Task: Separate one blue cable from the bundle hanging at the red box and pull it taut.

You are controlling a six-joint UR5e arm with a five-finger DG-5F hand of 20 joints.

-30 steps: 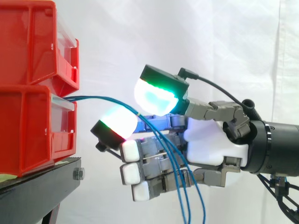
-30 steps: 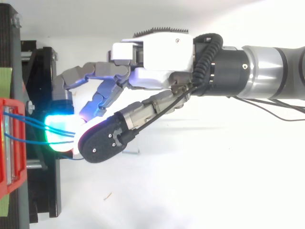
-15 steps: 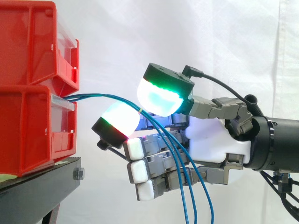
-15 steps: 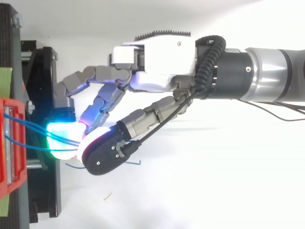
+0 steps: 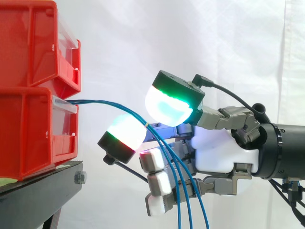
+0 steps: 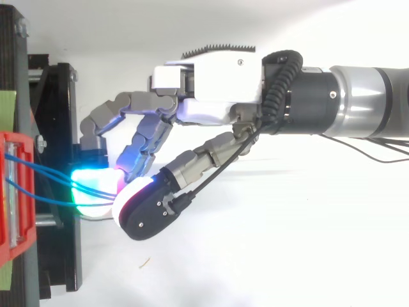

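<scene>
Bins (image 5: 33, 86) are showing plain red, with clear pale front lips. The stand (image 5: 40, 191) is presenting black, a yellow-green strip (image 6: 6, 109) running along its edge in the top view. The blue cables (image 5: 109, 103) are reading a uniform blue. The hand (image 5: 219, 152) is showing a white palm and grey links. One pad (image 5: 169, 106) is glowing cyan edged green, another (image 5: 125, 132) white edged green and red, both black-backed. The curtain (image 5: 143, 38) is appearing plain white.

Several thin blue cables (image 5: 95, 101) leave the front of the lower red box (image 5: 28, 133) at 9 o'clock, run close together toward 3 o'clock, bend over in a slack arc, then hang fanned apart toward 6 o'clock
</scene>
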